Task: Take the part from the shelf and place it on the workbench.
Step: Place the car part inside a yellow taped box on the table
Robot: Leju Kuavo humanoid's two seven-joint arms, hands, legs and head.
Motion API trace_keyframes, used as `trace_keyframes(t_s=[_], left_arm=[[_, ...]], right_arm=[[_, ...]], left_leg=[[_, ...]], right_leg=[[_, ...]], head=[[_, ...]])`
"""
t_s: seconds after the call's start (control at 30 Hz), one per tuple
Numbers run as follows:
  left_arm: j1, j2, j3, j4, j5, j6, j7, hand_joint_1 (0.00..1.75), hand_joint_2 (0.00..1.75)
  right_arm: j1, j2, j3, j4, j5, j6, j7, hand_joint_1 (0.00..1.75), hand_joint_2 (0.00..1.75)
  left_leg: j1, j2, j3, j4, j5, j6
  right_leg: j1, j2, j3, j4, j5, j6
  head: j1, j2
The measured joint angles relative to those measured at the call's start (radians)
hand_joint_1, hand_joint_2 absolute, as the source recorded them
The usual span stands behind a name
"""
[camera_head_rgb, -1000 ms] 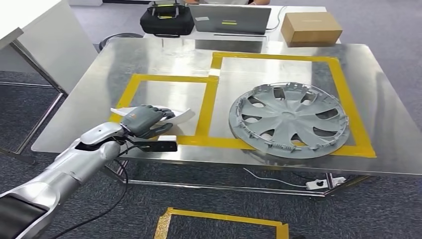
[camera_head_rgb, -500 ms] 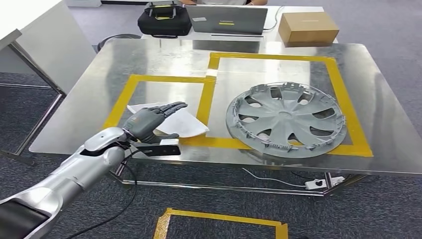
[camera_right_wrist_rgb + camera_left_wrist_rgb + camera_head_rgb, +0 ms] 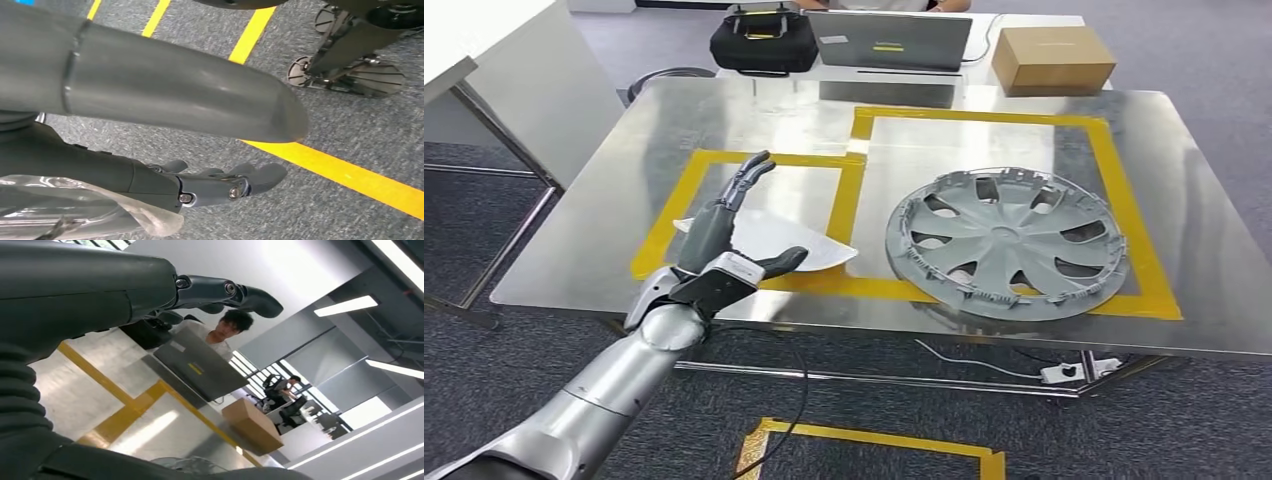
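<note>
We see the left hand (image 3: 724,245) raised above the workbench (image 3: 604,190), fingers stretched apart and holding nothing. Just beneath it lies the part (image 3: 799,245) — a white sheet-like piece, flat inside the smaller yellow-taped box (image 3: 686,175). Beside it sits a grey wheel cover (image 3: 1004,240) (in the larger box). The right hand (image 3: 210,185) hangs over carpet, fingers loosely spread — a clear plastic wrapping near it.

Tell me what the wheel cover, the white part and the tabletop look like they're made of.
Wheel cover: likely moulded plastic, matte grey, with small clip tabs along its rim. White part: thin, slightly curved sheet, probably plastic, though the look leaves it open. Tabletop: metal, seemingly brushed steel, with soft reflections.
</note>
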Motion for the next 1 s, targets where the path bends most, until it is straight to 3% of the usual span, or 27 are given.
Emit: trace_keyframes(t_s=[0.1, 0.17, 0.23, 0.27, 0.3, 0.33, 0.4, 0.47, 0.57, 0.77, 0.83, 0.9, 0.97, 1.0], left_arm=[[0.014, -0.007, 0.011, -0.033, 0.001, -0.001, 0.000, 0.00, 0.00], [0.018, -0.008, 0.016, -0.047, 0.001, -0.001, 0.000, 0.00, 0.00], [0.025, -0.008, 0.021, -0.054, 0.001, -0.001, 0.000, 0.00, 0.00], [0.030, -0.008, 0.023, -0.055, 0.001, -0.001, 0.000, 0.00, 0.00], [0.035, -0.008, 0.025, -0.057, 0.001, -0.001, 0.000, 0.00, 0.00], [0.037, -0.008, 0.026, -0.059, 0.001, -0.001, 0.000, 0.00, 0.00], [0.038, -0.009, 0.027, -0.067, 0.005, 0.002, -0.002, 0.00, 0.00], [0.040, -0.016, 0.033, -0.081, 0.027, 0.017, -0.013, 0.00, 0.00], [0.055, -0.034, 0.043, -0.118, 0.069, 0.054, -0.028, 0.00, 0.00], [0.071, -0.047, 0.048, -0.151, 0.092, 0.078, -0.031, 0.00, 0.00], [0.130, -0.078, 0.051, -0.231, 0.176, 0.129, -0.049, 0.00, 0.00], [0.205, -0.110, 0.053, -0.307, 0.274, 0.179, -0.072, 0.00, 0.00], [0.237, -0.118, 0.056, -0.326, 0.315, 0.194, -0.087, 0.00, 0.00], [0.247, -0.120, 0.057, -0.329, 0.325, 0.198, -0.094, 0.00, 0.00]], right_arm=[[0.002, 0.002, -0.001, 0.000, 0.000, 0.000, 0.001, 0.00, 0.00], [0.001, 0.003, -0.001, 0.000, 0.000, 0.000, 0.001, 0.00, 0.00], [0.001, 0.002, -0.001, 0.000, 0.000, -0.001, 0.001, 0.00, 0.00], [0.002, 0.002, -0.001, 0.000, 0.000, -0.002, 0.001, 0.00, 0.00], [0.002, 0.002, -0.002, 0.000, 0.000, -0.002, 0.001, 0.00, 0.00], [0.002, 0.002, -0.002, 0.000, 0.000, -0.002, 0.001, 0.00, 0.00], [0.001, 0.005, -0.002, 0.000, 0.000, -0.001, 0.001, 0.00, 0.00], [0.001, 0.008, -0.002, 0.000, -0.002, -0.002, 0.002, 0.00, 0.00], [0.001, 0.009, -0.003, 0.000, -0.005, -0.004, 0.003, 0.00, 0.00], [0.002, 0.010, -0.004, 0.000, -0.006, -0.007, 0.004, 0.00, 0.00], [0.004, 0.012, -0.008, 0.000, -0.015, -0.017, 0.005, 0.00, 0.00], [0.007, 0.013, -0.015, 0.000, -0.024, -0.030, 0.005, 0.00, 0.00], [0.005, 0.014, -0.021, 0.000, -0.026, -0.035, 0.004, 0.00, 0.00], [0.004, 0.014, -0.023, 0.001, -0.027, -0.035, 0.004, 0.00, 0.00]], left_leg=[[0.002, 0.000, -0.005, 0.017, -0.015, -0.011], [0.004, 0.001, -0.042, 0.104, -0.067, -0.021], [0.005, 0.001, -0.103, 0.241, -0.129, -0.026], [0.006, 0.002, -0.123, 0.285, -0.140, -0.026], [0.005, 0.002, -0.126, 0.290, -0.130, -0.023], [0.005, 0.002, -0.109, 0.254, -0.101, -0.018], [0.001, 0.002, -0.042, 0.116, -0.033, -0.002], [-0.004, 0.002, 0.003, 0.020, -0.007, 0.009], [-0.009, 0.001, 0.006, 0.004, -0.011, 0.011], [-0.007, 0.001, 0.011, -0.004, -0.007, 0.015], [0.000, 0.004, 0.018, -0.016, -0.001, 0.023], [0.005, 0.005, 0.021, -0.018, 0.000, 0.026], [0.004, 0.003, 0.018, -0.007, -0.004, 0.018], [0.002, 0.002, 0.014, -0.001, -0.005, 0.013]], right_leg=[[-0.003, 0.000, 0.000, 0.000, 0.003, -0.019], [-0.004, -0.002, 0.002, -0.002, 0.003, -0.029], [-0.003, -0.002, 0.002, -0.001, 0.002, -0.034], [-0.002, -0.002, 0.002, -0.001, 0.002, -0.034], [0.000, -0.002, 0.003, -0.001, 0.001, -0.035], [0.001, -0.001, 0.005, -0.001, 0.001, -0.035], [0.005, -0.001, 0.008, -0.001, 0.000, -0.034], [0.007, -0.001, 0.007, 0.000, 0.000, -0.029], [0.004, -0.003, 0.004, -0.002, 0.001, -0.017], [0.004, -0.003, 0.002, 0.000, -0.003, -0.010], [0.002, -0.003, -0.063, 0.135, -0.066, 0.006], [-0.003, -0.004, -0.081, 0.183, -0.077, 0.020], [-0.006, -0.002, -0.010, 0.051, -0.023, 0.019], [-0.006, -0.001, 0.010, 0.013, -0.013, 0.015]], head=[[-0.001, 0.000], [-0.004, 0.000], [-0.006, 0.000], [-0.006, 0.000], [-0.006, 0.000], [-0.006, 0.000], [-0.005, 0.000], [-0.005, 0.000], [-0.005, 0.000], [-0.005, 0.000], [0.001, 0.000], [0.006, 0.000], [0.006, 0.000], [0.007, 0.000]])
